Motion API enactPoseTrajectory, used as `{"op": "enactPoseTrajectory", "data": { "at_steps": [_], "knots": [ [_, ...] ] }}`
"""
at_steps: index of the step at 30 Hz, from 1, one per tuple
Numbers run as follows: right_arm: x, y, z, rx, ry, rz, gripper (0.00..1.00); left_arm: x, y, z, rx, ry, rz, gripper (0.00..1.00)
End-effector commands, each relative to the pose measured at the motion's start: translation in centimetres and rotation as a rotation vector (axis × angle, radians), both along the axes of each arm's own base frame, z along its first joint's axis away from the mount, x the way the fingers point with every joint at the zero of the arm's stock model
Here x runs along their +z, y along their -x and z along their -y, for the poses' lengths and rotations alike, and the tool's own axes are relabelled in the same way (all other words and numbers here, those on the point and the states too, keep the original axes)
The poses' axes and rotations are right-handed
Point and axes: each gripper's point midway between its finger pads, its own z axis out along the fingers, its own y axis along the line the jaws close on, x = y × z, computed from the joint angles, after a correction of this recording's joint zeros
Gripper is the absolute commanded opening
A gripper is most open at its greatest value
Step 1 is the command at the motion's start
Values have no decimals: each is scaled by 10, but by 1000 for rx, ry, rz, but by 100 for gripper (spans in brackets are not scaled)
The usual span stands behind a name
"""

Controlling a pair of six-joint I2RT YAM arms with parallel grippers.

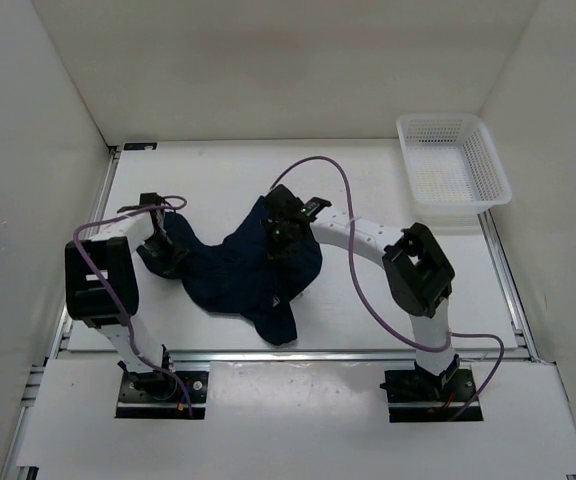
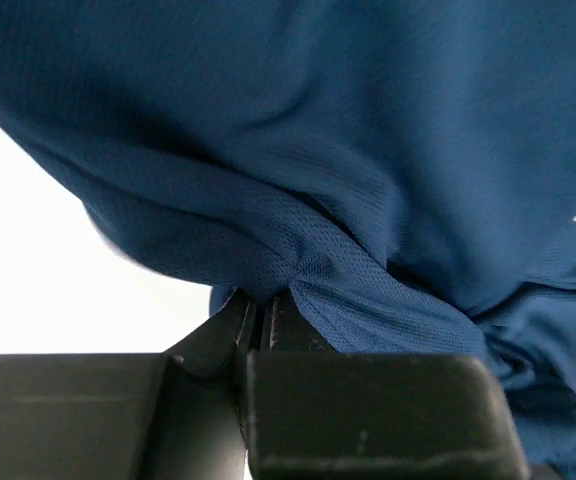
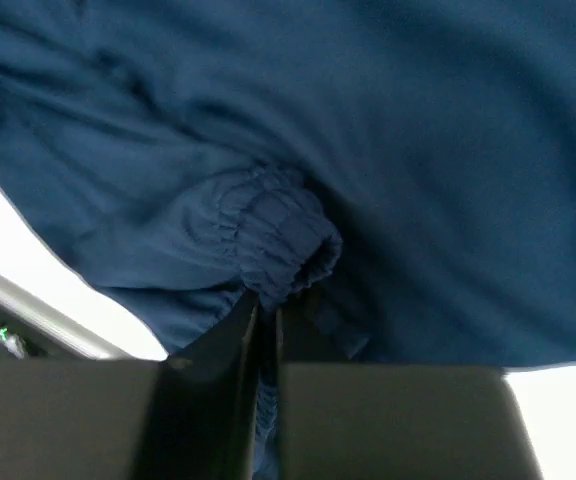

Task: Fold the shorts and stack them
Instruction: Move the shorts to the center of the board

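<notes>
The dark navy shorts (image 1: 243, 275) lie crumpled in the middle of the table, one part trailing toward the front edge. My left gripper (image 1: 161, 243) is shut on the shorts' left edge; in the left wrist view a pinch of mesh fabric (image 2: 298, 260) runs into the closed jaws of that gripper (image 2: 263, 305). My right gripper (image 1: 280, 238) is shut on the shorts' far side; in the right wrist view the gathered elastic waistband (image 3: 278, 235) is pinched between the fingers of this gripper (image 3: 266, 305). The cloth fills both wrist views.
A white plastic mesh basket (image 1: 453, 160) stands at the back right corner of the white table (image 1: 208, 170). White walls enclose the table on the left, back and right. A purple cable (image 1: 353, 260) arcs over the right arm.
</notes>
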Motion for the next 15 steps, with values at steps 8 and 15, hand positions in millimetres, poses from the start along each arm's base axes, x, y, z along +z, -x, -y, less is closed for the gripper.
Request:
{"op": "enactPoseTrajectory", "data": {
  "at_steps": [8,15],
  "knots": [
    [222,-158,85,-116,-186,532,1,143,-122,7,31,92,402,10],
    [325,-133,152,-16,-169,804,1,286,-145,17,-61,46,652,10]
  ]
}}
